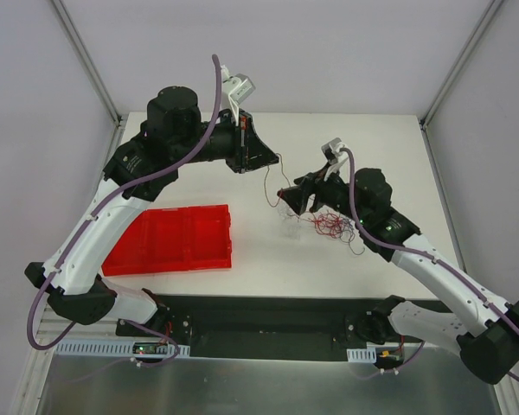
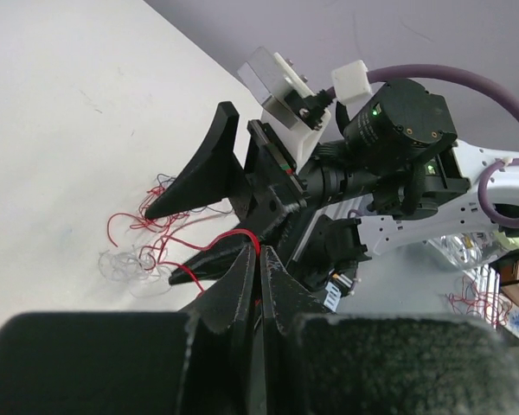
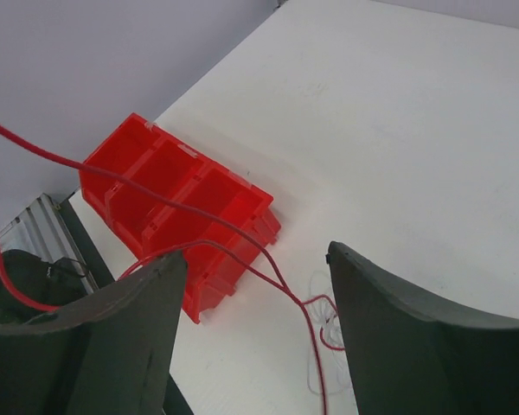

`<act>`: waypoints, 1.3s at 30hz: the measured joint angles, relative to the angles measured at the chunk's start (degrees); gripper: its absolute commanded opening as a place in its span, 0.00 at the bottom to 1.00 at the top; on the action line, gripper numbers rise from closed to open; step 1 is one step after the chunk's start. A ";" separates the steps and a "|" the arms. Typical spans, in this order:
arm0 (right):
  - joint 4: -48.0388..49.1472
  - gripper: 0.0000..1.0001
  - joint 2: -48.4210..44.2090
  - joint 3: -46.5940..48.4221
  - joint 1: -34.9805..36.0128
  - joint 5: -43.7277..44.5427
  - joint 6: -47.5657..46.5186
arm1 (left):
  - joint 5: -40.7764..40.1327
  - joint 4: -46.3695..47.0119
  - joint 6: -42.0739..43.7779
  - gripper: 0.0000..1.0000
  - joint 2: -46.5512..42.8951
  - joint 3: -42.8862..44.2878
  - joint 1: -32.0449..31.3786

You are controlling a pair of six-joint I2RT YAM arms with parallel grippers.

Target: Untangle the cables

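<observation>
The cables [image 1: 332, 226] are a small tangle of hair-thin dark red and whitish wires on the white table, right of centre. My left gripper [image 1: 272, 157] is shut on one red wire [image 2: 242, 235] and holds it above the table. That wire runs down to the tangle [image 2: 147, 244]. My right gripper [image 1: 296, 201] hovers over the tangle's left edge with its jaws wide open. In the right wrist view the red wire [image 3: 242, 251] passes between the open fingers [image 3: 398, 328] of my right gripper [image 3: 255, 255] without being held. A whitish loop [image 3: 316, 367] lies below.
A red compartment bin [image 1: 177, 238] sits on the table [image 1: 372, 147] at the front left, also in the right wrist view [image 3: 173, 203]. Grey walls enclose the table on three sides. The arm bases stand along the near edge.
</observation>
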 measured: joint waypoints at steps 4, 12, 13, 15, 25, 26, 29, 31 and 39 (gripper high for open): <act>-0.66 0.80 -0.04 1.09 1.07 -2.60 0.00 | 0.07 0.00 0.31 0.00 0.00 0.00 0.00; -7.89 0.83 -8.92 -2.45 3.06 -1.49 -0.28 | -4.68 0.00 0.72 0.00 -0.50 -0.31 0.02; -9.03 0.82 -10.69 -2.89 3.10 -0.85 -0.28 | -4.74 0.00 0.74 0.00 -0.61 -0.37 0.02; -10.08 0.79 -12.74 -2.89 3.10 0.33 -0.33 | -4.70 0.00 0.76 0.00 -0.74 -0.50 0.00; -11.17 0.54 -1.95 6.99 3.17 5.29 -0.57 | -3.61 0.00 0.63 0.00 -0.76 -0.83 0.00; -11.17 0.53 -0.74 7.41 3.17 5.75 -0.63 | -3.30 0.00 0.61 0.00 -0.76 -0.83 0.00; -10.54 0.46 2.64 7.82 3.17 7.32 -0.13 | -2.56 0.00 0.55 0.00 -0.74 -0.83 0.00; -9.44 0.39 4.74 7.17 3.17 8.20 0.37 | -1.86 0.00 0.50 0.00 -0.68 -0.70 0.00; 6.32 0.09 13.99 -9.49 2.62 14.10 5.44 | -1.14 -0.57 0.48 0.00 1.90 6.67 0.00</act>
